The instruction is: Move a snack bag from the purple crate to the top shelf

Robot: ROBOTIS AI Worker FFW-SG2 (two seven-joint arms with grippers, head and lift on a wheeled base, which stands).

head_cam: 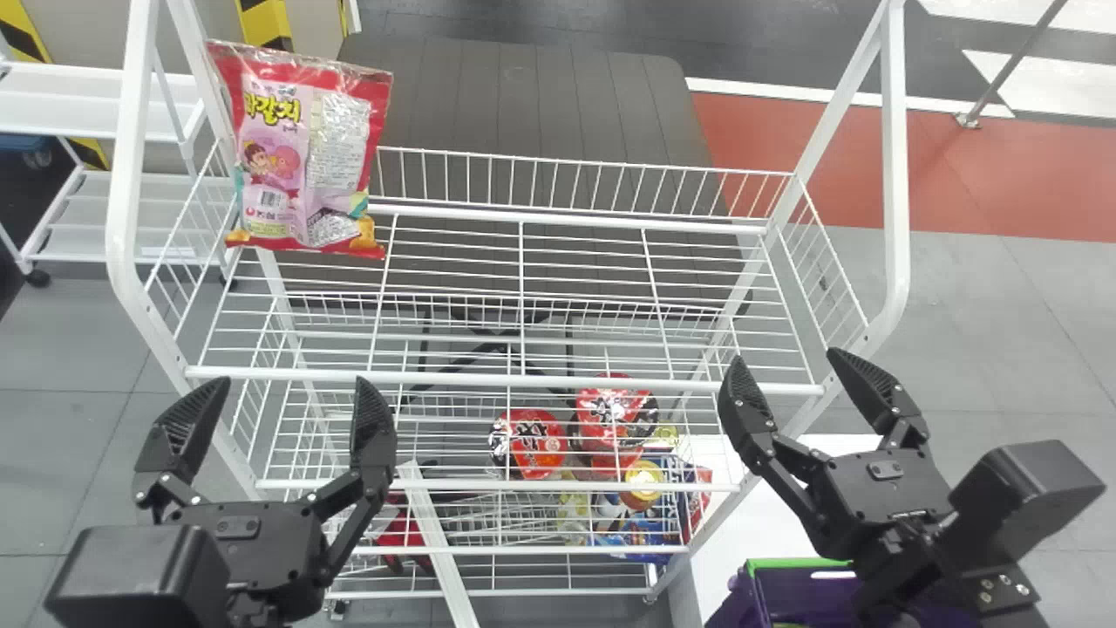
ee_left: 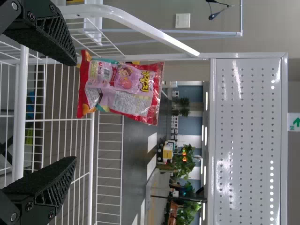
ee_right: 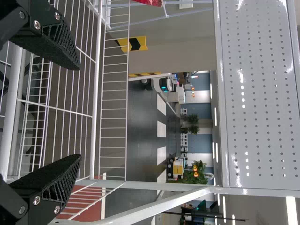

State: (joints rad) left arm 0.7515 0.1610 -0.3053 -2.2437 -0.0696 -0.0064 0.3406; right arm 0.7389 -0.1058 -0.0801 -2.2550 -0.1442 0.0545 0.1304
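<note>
**Grey tiled floor and white wire shelving are framing your station; snack bag is standing on the top shelf, both grippers are sitting open and empty**

Behind the rack, a dark grey table is standing on the floor, with a red floor area showing to your right; a white cart is standing to your left; a white perforated panel is rising above the shelf level in your left wrist view; black-and-yellow marking is showing on the wall in your right wrist view.

Your snack bag, red and pink, is standing upright at the left end of the top shelf, towards the back, near the wire side; it is leaning slightly, and no finger is touching it.

Your left gripper is hanging in front of the left part of the shelf, well apart from the bag; its two fingers are standing widely spread, with nothing between them; your left wrist view is showing the bag beyond the fingertips.

Your right gripper is hanging by the right front corner; its fingers are also standing spread and are pinching nothing; below that arm, the purple crate, with its green rim, is resting beside the rack, partly hidden by the arm.

Under the top shelf, you are seeing two round red packages and a yellow-lidded container through the wires; which lower level is bearing each, you cannot tell.
</note>
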